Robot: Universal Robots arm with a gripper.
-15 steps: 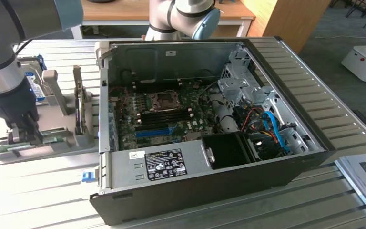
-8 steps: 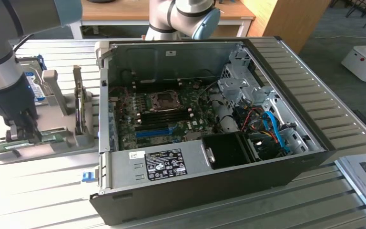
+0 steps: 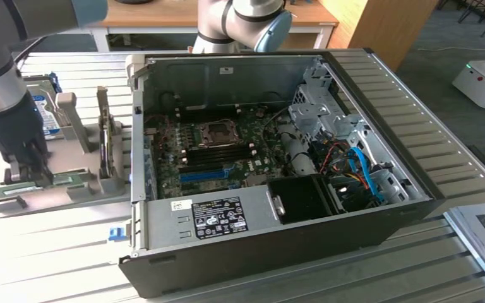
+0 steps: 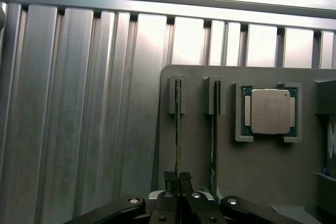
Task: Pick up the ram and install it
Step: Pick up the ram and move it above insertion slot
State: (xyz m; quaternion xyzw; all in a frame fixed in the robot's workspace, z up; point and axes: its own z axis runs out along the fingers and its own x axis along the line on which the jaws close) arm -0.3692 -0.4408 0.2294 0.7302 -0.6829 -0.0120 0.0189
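Two green ram sticks stand on edge in slots of a grey holder tray (image 4: pixel 262 166). My gripper (image 4: pixel 178 182) is down over the ram (image 4: pixel 177 124), and its two black fingers (image 4: pixel 170 179) are pressed together on the stick's near end, so the gripper is shut on it. The second stick (image 4: pixel 214 129) stands free beside it. In the exterior view the gripper (image 3: pixel 28 170) sits low over the tray at the exterior view's left, with the ram (image 3: pixel 12 188) green beneath it. The open computer case (image 3: pixel 268 158) holds the motherboard with its memory slots (image 3: pixel 217 151).
A processor chip (image 4: pixel 269 111) lies in a pocket of the tray beyond the sticks. A hard drive (image 3: pixel 50 110) and an upright card (image 3: pixel 103 129) stand in the same holder. The case wall (image 3: pixel 137 145) rises between tray and motherboard. A blue slot (image 3: pixel 202 175) lies on the board.
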